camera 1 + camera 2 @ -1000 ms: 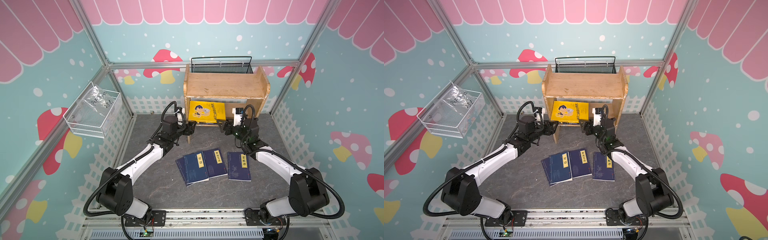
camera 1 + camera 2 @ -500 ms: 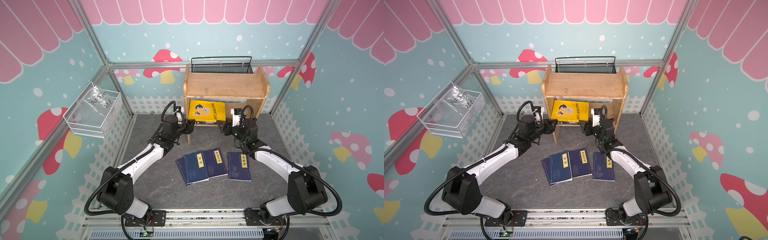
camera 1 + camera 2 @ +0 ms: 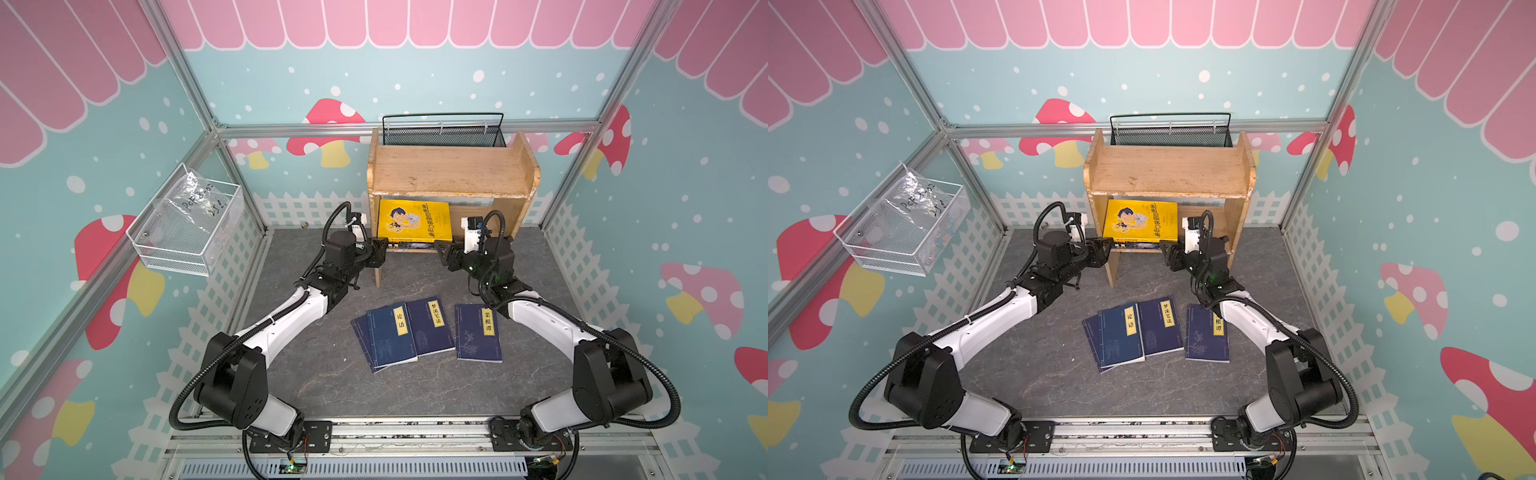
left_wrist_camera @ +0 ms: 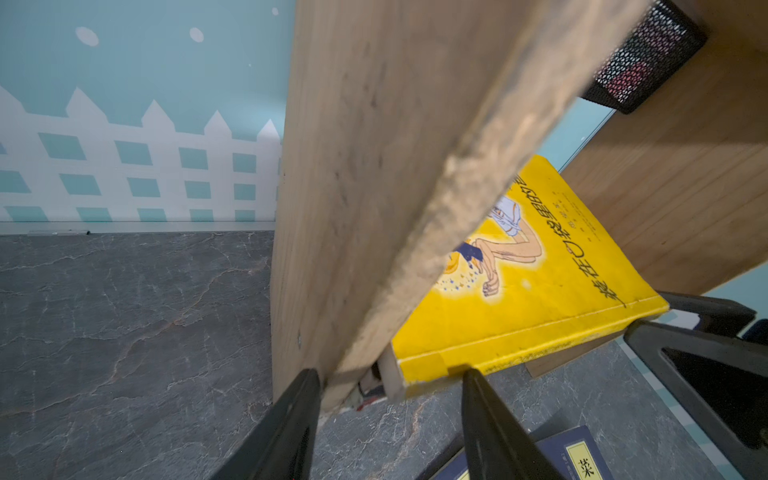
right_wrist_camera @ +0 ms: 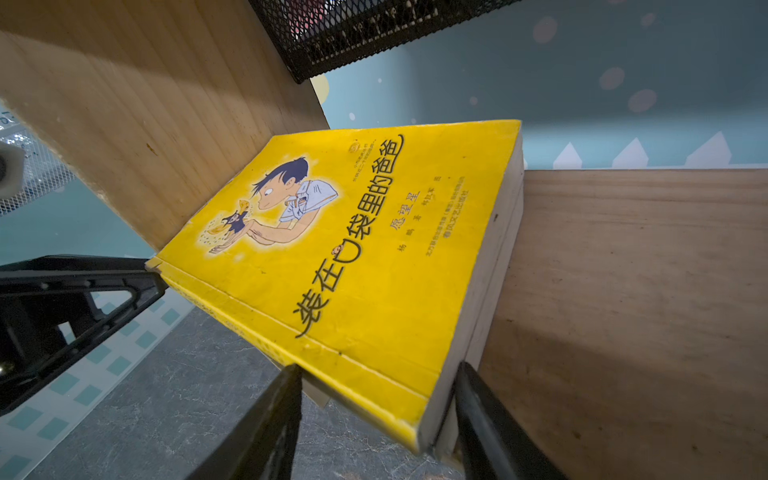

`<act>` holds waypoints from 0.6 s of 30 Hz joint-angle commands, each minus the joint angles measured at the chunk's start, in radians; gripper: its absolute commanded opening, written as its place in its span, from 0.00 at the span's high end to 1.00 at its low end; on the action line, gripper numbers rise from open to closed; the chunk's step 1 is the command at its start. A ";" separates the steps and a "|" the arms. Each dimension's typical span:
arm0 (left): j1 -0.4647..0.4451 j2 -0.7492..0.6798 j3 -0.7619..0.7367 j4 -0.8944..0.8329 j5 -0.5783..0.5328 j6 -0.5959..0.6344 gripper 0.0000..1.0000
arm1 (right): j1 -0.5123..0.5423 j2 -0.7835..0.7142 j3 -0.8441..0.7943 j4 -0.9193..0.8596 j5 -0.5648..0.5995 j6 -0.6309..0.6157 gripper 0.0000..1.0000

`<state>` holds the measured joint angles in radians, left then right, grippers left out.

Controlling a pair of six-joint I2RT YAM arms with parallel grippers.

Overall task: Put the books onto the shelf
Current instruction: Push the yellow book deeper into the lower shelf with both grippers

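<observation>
on the left wall hangs a white wire basket [image 3: 187, 245] holding a clear bag [image 3: 195, 203]; the handwriting on the bag is too faint to read.

the left arm [image 3: 291, 311] reaches from the front rail well above the grey floor [image 3: 332, 386], forearm sloping inward and wrist level. the left claw [image 3: 380, 249] points sideways at the shelf [image 3: 449, 170]. in the left wrist view this claw [image 4: 390, 374] is spread, one finger outside the shelf's left side panel and one at the spine of the yellow book [image 4: 519, 299]. whether either finger touches cannot be told.

the yellow book [image 3: 415, 220] lies flat on a stack [image 3: 409, 246] of darker books on the lower tier, against the left panel and jutting past the front edge. its cover shows a cartoon boy, the title "装在口袋里的爸爸" and smaller "愿望星". the top tier is bare wood, and a black mesh basket [image 3: 442, 133] stands behind it.

four navy books [image 3: 428, 336] lie flat on the floor in front of the shelf, well apart from both claws. their yellow labels read "论语", "梦溪笔谈" and "菜根谭". the fourth is mostly hidden under the "论语" one.

the right arm [image 3: 540, 316] mirrors the left. the right claw [image 3: 442, 249] aims at the stack's near right corner. in the right wrist view it [image 5: 376, 368] is spread astride that corner; contact is unclear.
</observation>
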<state>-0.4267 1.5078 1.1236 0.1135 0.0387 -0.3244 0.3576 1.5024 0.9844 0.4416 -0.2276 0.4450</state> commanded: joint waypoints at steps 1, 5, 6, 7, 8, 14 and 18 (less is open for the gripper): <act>0.009 0.014 -0.014 0.030 -0.038 -0.008 0.45 | 0.014 0.028 0.033 0.003 -0.049 -0.025 0.42; 0.012 0.021 -0.014 0.041 -0.042 -0.023 0.47 | 0.018 0.029 0.034 0.000 -0.051 -0.031 0.42; 0.013 0.022 -0.013 0.043 -0.044 -0.026 0.47 | 0.020 0.029 0.034 0.000 -0.051 -0.033 0.43; 0.012 0.021 -0.014 0.046 -0.044 -0.028 0.47 | 0.020 0.028 0.036 -0.004 -0.050 -0.034 0.43; 0.012 0.021 -0.017 0.048 -0.048 -0.032 0.48 | 0.021 0.028 0.036 -0.007 -0.053 -0.036 0.43; 0.012 -0.008 -0.044 0.064 -0.062 -0.040 0.48 | 0.026 0.015 0.031 -0.017 -0.046 -0.045 0.41; 0.012 -0.043 -0.061 0.058 -0.066 -0.044 0.48 | 0.026 0.001 0.031 -0.023 -0.037 -0.044 0.39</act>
<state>-0.4236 1.5093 1.0779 0.1555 -0.0051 -0.3634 0.3588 1.5097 0.9928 0.4366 -0.2234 0.4183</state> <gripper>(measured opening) 0.523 0.603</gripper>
